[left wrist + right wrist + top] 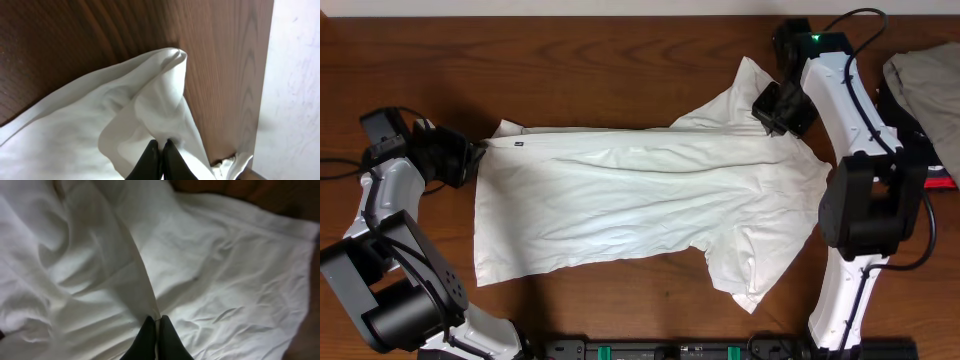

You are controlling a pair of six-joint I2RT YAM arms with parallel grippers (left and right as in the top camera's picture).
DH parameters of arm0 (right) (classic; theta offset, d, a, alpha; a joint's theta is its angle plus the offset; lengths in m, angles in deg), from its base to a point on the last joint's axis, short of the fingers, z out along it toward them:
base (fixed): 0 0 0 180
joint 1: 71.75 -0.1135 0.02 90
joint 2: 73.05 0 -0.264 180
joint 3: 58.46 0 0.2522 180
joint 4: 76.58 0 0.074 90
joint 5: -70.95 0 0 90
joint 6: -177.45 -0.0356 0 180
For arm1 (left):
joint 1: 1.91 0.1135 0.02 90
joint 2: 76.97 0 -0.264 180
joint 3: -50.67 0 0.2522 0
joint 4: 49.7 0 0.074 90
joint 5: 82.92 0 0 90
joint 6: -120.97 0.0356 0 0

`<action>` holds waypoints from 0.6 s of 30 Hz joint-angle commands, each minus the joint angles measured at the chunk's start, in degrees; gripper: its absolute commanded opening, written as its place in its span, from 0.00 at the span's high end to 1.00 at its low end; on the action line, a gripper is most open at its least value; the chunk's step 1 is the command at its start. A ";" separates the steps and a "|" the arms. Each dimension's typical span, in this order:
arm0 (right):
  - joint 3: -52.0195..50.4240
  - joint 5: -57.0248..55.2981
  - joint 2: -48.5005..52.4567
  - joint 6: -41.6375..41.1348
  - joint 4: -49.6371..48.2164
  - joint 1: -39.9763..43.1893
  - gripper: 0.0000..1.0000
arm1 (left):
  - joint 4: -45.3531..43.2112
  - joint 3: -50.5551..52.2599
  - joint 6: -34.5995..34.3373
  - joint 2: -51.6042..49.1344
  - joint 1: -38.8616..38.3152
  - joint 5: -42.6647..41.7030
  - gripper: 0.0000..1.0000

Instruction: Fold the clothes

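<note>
One white T-shirt is lying spread across the middle of the desk. Its hem is facing the left edge and its shoulders the right edge, w/ one sleeve toward the far edge and the other toward the near edge. The left gripper is pinching the hem corner on the far-left side. In its wrist view the fingers are pressing together w/ a cloth fold trapped between them. The right gripper is pinching a raised ridge of fabric by the far shoulder, its fingers likewise pressing together on cloth.

Handling, prob.: very light, thin and limp, so it's sagging and creasing wherever nothing is holding it. It isn't looking fragile, nor esp. slippery on wood. Best grip pts are looking like hem corners and shoulder seams, since a mid-panel pinch is only going to bunch it.

Writing: no chest lettering is showing on the upward side. A small dark tag is sitting near the hem, too small to read. Nothing legible on the heap of other garments at the right edge either.
</note>
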 commanded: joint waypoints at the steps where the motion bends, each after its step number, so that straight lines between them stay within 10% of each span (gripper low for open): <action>1: 0.48 -8.81 -4.81 -0.72 0.20 -1.36 0.98 | -0.11 -1.27 1.44 1.27 0.39 2.58 0.94; 18: -1.22 -9.88 -6.23 -0.63 2.64 -3.98 0.94 | 0.13 -1.27 1.44 1.27 0.39 2.51 0.94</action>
